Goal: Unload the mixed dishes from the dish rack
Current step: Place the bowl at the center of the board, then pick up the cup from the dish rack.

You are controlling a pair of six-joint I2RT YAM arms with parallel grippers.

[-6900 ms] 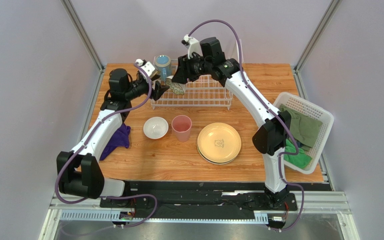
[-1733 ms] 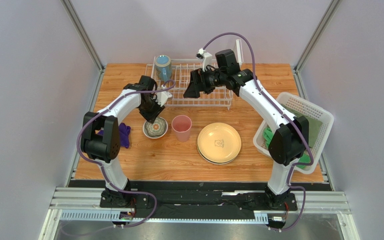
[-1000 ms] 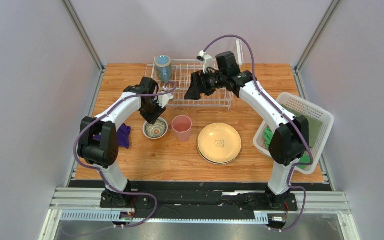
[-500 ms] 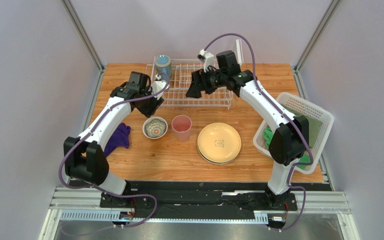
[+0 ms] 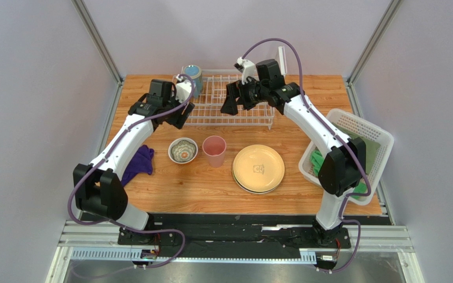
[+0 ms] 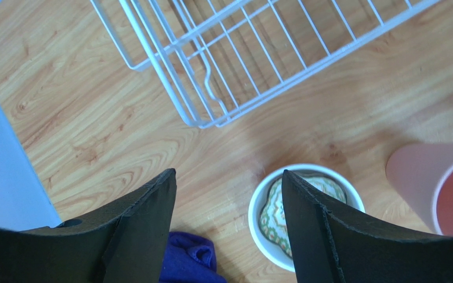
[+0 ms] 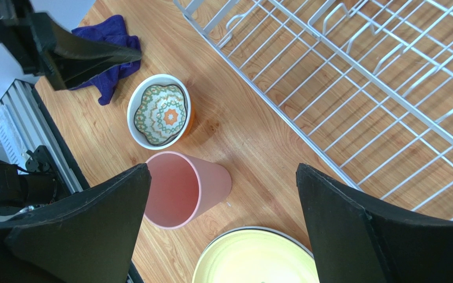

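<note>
Both pairs of jaws stand wide apart and empty: the left gripper (image 6: 227, 177) hangs by the near left corner of the rectangular white wire dish rack (image 5: 229, 106), the right gripper (image 7: 223, 171) over the rack. A blue ceramic mug (image 5: 193, 76) stands in the rack's far left corner. On the wooden table (image 5: 199, 188) before the rack sit a small white bowl with a patterned dish set in it, a pink tapered tumbler (image 5: 214, 150) just beside it and a round cream-yellow plate (image 5: 258, 168).

The left arm (image 5: 122, 142) and right arm (image 5: 308, 125) are showing white shells with black joint housings. Purple cables (image 5: 270, 40) are looping along both. The left gripper (image 6: 227, 177) and right gripper (image 7: 222, 171) are wearing black, wedge-shaped fingers (image 6: 140, 230); white wrist boxes (image 5: 246, 63) are possibly housing cameras.
</note>
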